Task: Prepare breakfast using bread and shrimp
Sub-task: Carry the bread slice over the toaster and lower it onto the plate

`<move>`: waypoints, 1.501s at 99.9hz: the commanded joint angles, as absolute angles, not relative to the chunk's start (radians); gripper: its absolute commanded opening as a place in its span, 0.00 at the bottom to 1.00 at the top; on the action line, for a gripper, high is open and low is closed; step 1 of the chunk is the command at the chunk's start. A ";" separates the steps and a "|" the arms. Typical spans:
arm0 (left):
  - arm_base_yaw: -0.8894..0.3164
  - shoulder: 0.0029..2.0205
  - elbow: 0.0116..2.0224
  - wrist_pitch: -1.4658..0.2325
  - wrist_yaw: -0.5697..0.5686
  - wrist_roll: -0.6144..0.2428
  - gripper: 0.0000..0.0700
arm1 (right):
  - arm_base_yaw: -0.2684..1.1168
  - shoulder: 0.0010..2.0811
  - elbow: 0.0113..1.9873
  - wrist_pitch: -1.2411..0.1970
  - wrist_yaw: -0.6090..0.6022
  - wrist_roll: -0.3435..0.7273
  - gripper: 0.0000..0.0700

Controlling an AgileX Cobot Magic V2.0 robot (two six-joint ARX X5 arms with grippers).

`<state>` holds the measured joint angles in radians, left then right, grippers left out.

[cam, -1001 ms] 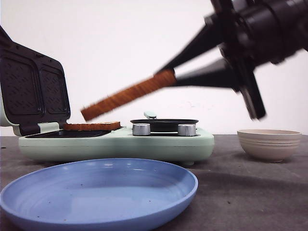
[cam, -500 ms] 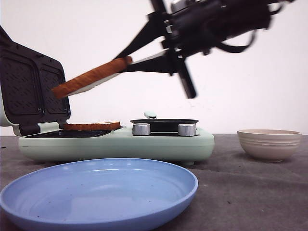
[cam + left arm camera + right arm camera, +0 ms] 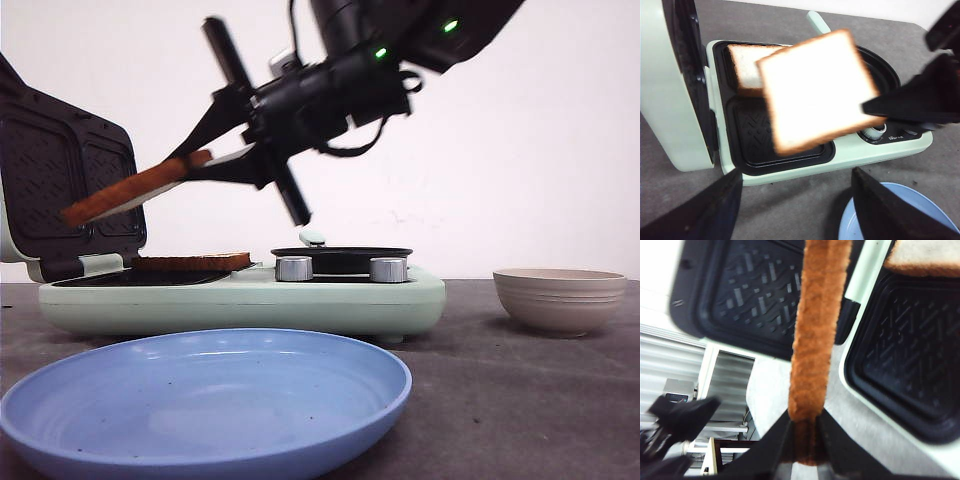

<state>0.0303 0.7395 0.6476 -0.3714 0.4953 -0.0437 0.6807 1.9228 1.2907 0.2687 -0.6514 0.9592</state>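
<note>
Right gripper clamping one bread slice above the open sandwich maker; second slice in its far well.

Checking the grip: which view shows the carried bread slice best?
The left wrist view: the carried slice shows its whole white face, above the grill plates, with the right tool pinching one edge. The front view shows it edge-on and tilted; the right wrist view shows only its crust.
</note>
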 commanded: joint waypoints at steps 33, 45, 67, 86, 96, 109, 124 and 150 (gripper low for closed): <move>0.031 0.745 0.651 -0.359 0.494 -0.038 0.50 | 0.738 2.063 1.386 0.268 -0.540 0.994 0.00; 0.031 0.745 0.651 -0.358 0.494 -0.038 0.50 | 0.743 2.068 1.386 0.226 -0.487 0.982 0.00; 0.031 0.745 0.651 -0.354 0.494 -0.038 0.50 | 0.746 2.068 1.386 0.204 -0.461 0.959 0.00; 0.031 0.745 0.651 -0.343 0.494 -0.039 0.50 | 0.744 2.068 1.386 0.184 -0.439 0.946 0.00; 0.031 0.745 0.651 -0.343 0.494 -0.039 0.50 | 0.744 2.067 1.386 0.195 -0.442 0.942 0.00; 0.031 0.745 0.651 -0.343 0.494 -0.038 0.50 | 0.739 2.057 1.388 0.209 -0.442 0.942 0.00; 0.031 0.745 0.651 -0.343 0.494 -0.038 0.50 | 0.727 2.057 1.406 0.198 -0.442 0.944 0.00; 0.031 0.745 0.651 -0.343 0.494 -0.038 0.50 | 0.722 2.038 1.416 0.197 -0.440 0.942 0.00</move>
<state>0.0303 0.7395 0.6476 -0.3546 0.4953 -0.0437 0.7361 2.0373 1.3842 0.1753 -0.4679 0.9909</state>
